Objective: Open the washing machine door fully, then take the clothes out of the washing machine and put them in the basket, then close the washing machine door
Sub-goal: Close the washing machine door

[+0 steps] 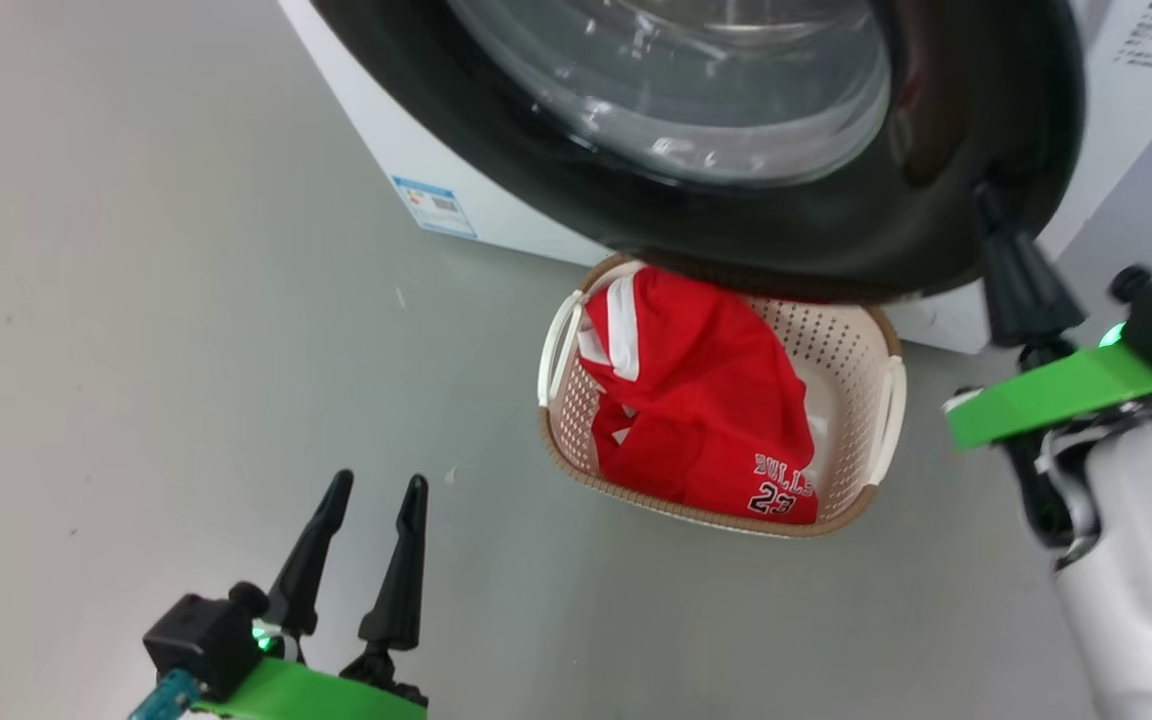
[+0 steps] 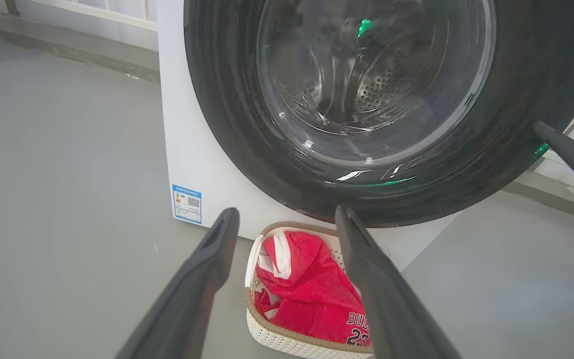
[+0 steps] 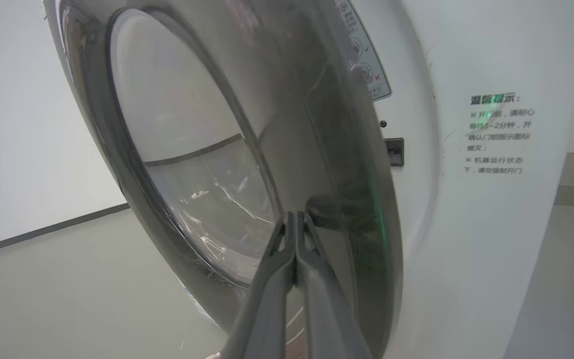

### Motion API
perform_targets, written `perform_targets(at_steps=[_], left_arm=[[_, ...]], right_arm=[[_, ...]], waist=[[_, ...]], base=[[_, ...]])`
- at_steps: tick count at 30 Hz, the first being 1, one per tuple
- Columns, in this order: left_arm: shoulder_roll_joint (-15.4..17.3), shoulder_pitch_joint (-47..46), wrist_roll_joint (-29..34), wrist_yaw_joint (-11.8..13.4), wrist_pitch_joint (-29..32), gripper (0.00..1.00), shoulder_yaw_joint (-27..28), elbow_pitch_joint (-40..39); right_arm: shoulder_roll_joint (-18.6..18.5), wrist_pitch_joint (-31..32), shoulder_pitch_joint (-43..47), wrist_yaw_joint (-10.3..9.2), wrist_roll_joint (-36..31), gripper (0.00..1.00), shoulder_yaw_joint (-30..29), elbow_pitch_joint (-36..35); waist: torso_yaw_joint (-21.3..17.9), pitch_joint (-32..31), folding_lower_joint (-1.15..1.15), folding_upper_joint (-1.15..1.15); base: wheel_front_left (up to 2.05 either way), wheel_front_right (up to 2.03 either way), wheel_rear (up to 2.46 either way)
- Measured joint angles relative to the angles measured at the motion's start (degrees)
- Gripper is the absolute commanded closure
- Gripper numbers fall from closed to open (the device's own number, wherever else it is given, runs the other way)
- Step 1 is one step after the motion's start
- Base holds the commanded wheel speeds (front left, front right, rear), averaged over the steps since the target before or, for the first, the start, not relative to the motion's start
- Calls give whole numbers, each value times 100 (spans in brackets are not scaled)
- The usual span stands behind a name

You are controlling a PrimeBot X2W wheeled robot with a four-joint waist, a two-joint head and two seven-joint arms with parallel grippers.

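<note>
**Laundry corner of a plain, sparsely fitted room — closer to a test space than a lived-in home.** A white front-loading washing machine (image 2: 202,149) stands directly on a smooth grey floor (image 1: 136,300). It carries a blue label (image 2: 187,204) at a lower corner and a printed notice (image 3: 499,134) in Chinese characters on its front panel. A bare white wall (image 3: 18,124) meets the floor at a dark skirting strip (image 3: 48,229). A small perforated basket (image 1: 836,345) of red clothes (image 1: 696,400) sits on the floor just before the machine — ordinary wash-day gear.
</note>
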Motion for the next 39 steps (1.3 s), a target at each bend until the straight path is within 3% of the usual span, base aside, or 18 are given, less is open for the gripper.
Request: perform_targets(at_steps=[18, 30, 31, 32, 34, 35, 36, 38, 39], left_arm=[[-18, -473, -263, 1, -1, 0, -254, -115], [-30, -565, -224, 1, -1, 0, -234, -58], [-30, -564, -197, 0, -1, 0, -227, -42], [-30, -561, -158, 0, -1, 0, -218, -24], [-31, -555, -96, 0, -1, 0, -175, 26], [-31, -550, -67, 0, -1, 0, -142, 51], [-31, -544, -40, 0, -1, 0, -108, 67], [-30, -506, 58, 0, -1, 0, -41, 102], [-30, -479, 110, 0, -1, 0, -21, 124]], right_arm=[[-352, -10, -1117, 63, -116, 100, -703, -13], [-345, -24, -1160, 40, -159, 100, -470, -19], [-349, -24, -1139, 40, -159, 82, -392, -19], [-350, -24, -1095, 38, -159, 69, -322, -25], [-312, -24, -931, 38, -158, 58, -211, -53], [-269, -24, -826, 38, -158, 39, -166, -54], [-244, -24, -719, 38, -158, 14, -119, -49], [-194, -24, -510, 38, -158, 0, -46, -42], [-183, -23, -415, 38, -158, 0, 0, -43]], waist=[[276, 703, 0, 0], [224, 671, 0, 0], [209, 637, 0, 0], [192, 600, 0, 0], [152, 525, 0, 0], [128, 484, 0, 0], [103, 441, 0, 0], [51, 349, 0, 0], [25, 299, 0, 0]], base=[[0, 0, 0], [0, 0, 0], [0, 0, 0], [0, 0, 0], [0, 0, 0], [0, 0, 0], [0, 0, 0], [0, 0, 0], [0, 0, 0]])
